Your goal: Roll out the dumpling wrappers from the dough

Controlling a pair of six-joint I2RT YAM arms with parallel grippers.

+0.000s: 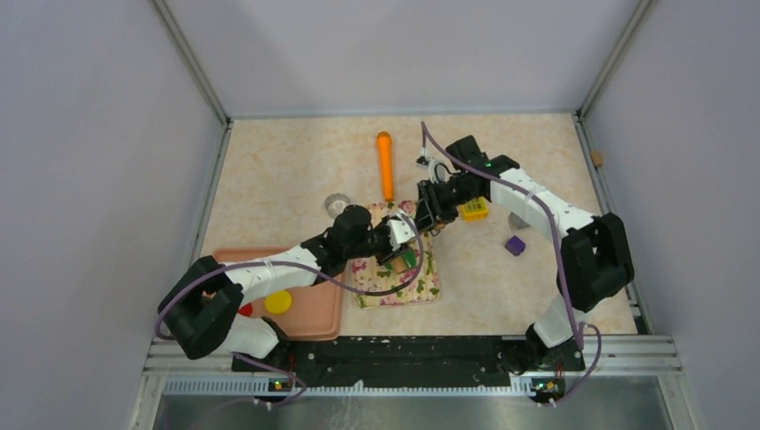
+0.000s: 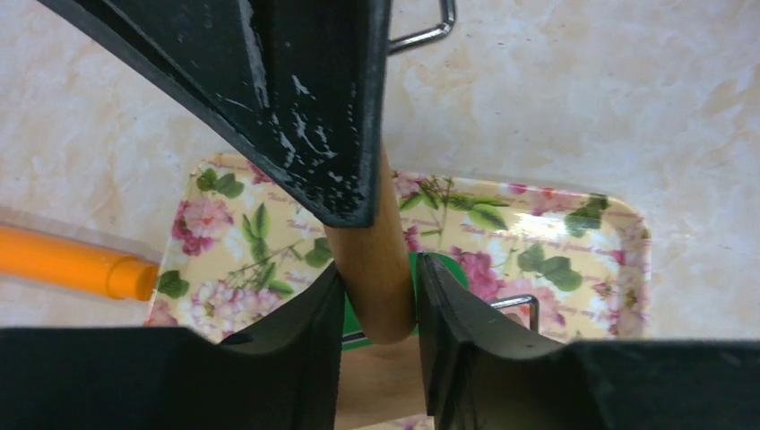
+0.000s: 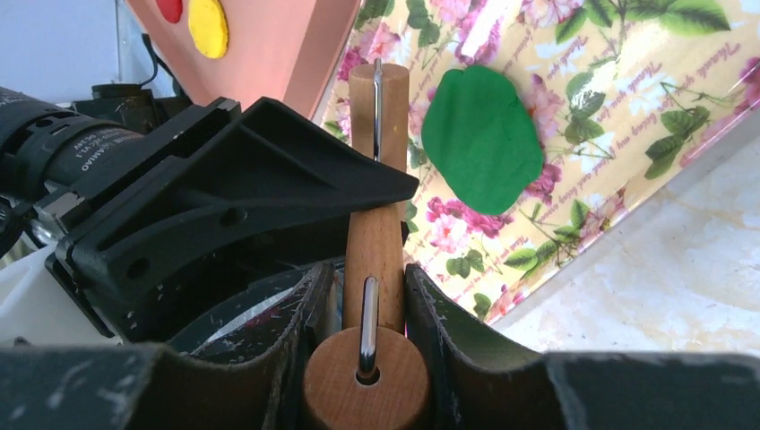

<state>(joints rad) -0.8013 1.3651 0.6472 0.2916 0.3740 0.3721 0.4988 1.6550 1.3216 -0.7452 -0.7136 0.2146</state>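
Note:
The dough (image 3: 482,134), a flattened dark green oval, lies on the floral mat (image 3: 618,107); it shows partly behind my left fingers (image 2: 448,269) and under the arms from above (image 1: 410,259). A small wooden roller with a metal frame (image 3: 375,242) is above the mat beside the dough. My right gripper (image 3: 372,296) is shut on its handle near the barrel end (image 3: 366,381). My left gripper (image 2: 381,296) is shut on the same handle (image 2: 372,260). Both grippers meet over the mat, left (image 1: 401,242) and right (image 1: 428,210). Yellow (image 1: 278,301) and red (image 1: 245,310) wrappers lie in the pink tray (image 1: 314,313).
An orange rolling pin (image 1: 385,166) lies behind the mat. A metal ring cutter (image 1: 338,204) is left of it. A yellow block (image 1: 474,209) and a purple block (image 1: 514,245) sit right of the mat. Grey walls enclose the table.

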